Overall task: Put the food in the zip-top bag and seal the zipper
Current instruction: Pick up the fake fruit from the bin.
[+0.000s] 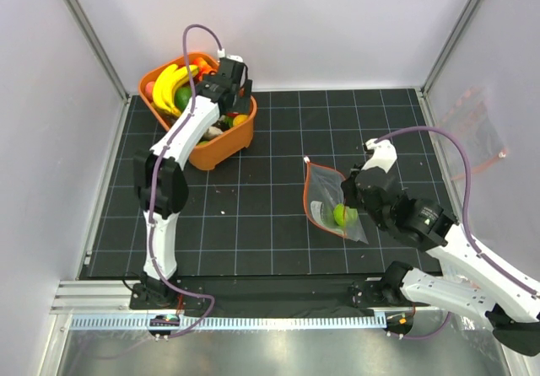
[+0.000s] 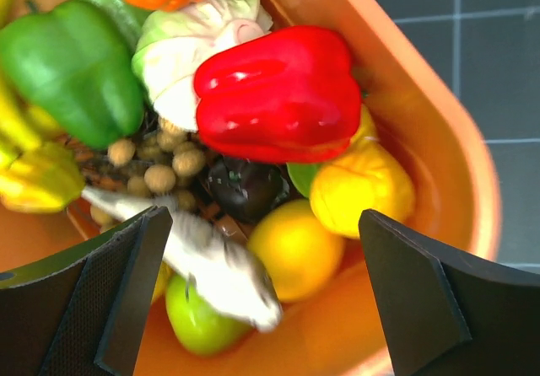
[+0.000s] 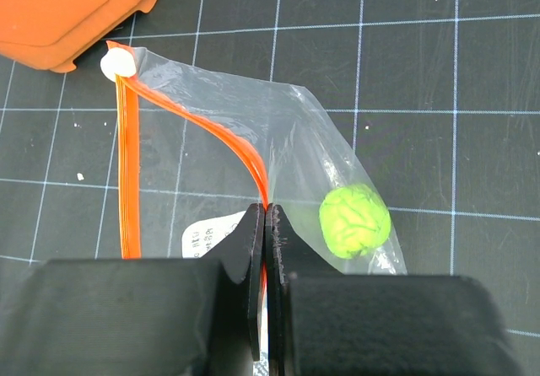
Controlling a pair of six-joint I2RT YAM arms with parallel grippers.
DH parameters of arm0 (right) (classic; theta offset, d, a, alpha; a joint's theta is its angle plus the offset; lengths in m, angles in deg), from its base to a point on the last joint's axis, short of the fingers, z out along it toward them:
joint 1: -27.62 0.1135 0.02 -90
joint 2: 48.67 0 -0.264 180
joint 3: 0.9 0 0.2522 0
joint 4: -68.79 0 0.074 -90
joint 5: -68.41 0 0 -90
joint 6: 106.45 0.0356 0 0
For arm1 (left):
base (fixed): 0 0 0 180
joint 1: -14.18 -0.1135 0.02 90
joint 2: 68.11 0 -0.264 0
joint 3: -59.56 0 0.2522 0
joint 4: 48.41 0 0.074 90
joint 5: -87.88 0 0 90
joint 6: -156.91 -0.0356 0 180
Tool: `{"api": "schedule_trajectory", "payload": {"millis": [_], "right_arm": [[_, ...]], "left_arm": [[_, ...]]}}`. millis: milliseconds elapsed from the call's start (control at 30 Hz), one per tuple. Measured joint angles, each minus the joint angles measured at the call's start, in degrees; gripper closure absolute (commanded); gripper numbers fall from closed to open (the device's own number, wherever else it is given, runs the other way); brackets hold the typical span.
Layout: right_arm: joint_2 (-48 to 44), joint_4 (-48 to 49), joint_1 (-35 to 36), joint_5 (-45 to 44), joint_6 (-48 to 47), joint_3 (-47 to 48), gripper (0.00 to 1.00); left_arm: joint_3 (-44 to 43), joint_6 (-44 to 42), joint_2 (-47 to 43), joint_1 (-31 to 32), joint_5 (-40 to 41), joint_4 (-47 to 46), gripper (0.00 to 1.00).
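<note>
Right gripper point(image 3: 266, 224) pinches zip-top bag point(image 3: 287, 131) at zipper point(image 3: 129, 174), propping mouth open; left gripper point(image 2: 266, 287) jaws spread over food point(image 2: 278, 98) in tub point(image 2: 439, 148), ready to pick.

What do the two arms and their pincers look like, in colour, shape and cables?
Both the left arm and the right arm have white links and black joints. A purple cable loops along each. The left pincer and right pincer each have two flat, black, wedge-shaped fingers with finely textured pads. White markings show on the right pincer's black housing.
</note>
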Motion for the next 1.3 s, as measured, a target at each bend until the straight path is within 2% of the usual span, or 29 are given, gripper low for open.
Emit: {"api": "schedule_trajectory", "payload": {"millis": [467, 967, 1033, 1067, 1167, 1300], "right_arm": [[0.42, -1.64, 0.0, 0.2, -1.01, 2.4, 0.99], [1.55, -2.12, 0.0, -0.24, -1.22, 3.04, 0.99], [1.95, -1.99, 0.0, -0.24, -1.22, 3.13, 0.99], [2.19, -2.01, 0.0, -0.24, -1.22, 3.15, 0.99], [2.69, -2.01, 0.0, -0.24, -1.25, 3.3, 0.99], [2.78, -2.01, 0.0, -0.24, -1.25, 3.76, 0.99]], "left_arm": [[-0.02, -11.89, 6.6, -1.88, -1.88, -11.19, 0.0], [-4.31, -13.05, 12.57, -3.93, -5.62, -15.61, 0.0], [-4.31, -12.87, 12.66, -4.0, -5.97, -15.87, 0.05], [-4.33, -12.85, 12.68, -4.04, -6.25, -15.98, 0.17], [-4.31, -12.5, 12.68, -4.15, -7.17, -16.41, 0.37], [-4.15, -12.15, 12.66, -4.22, -7.78, -17.22, 0.43]]}}
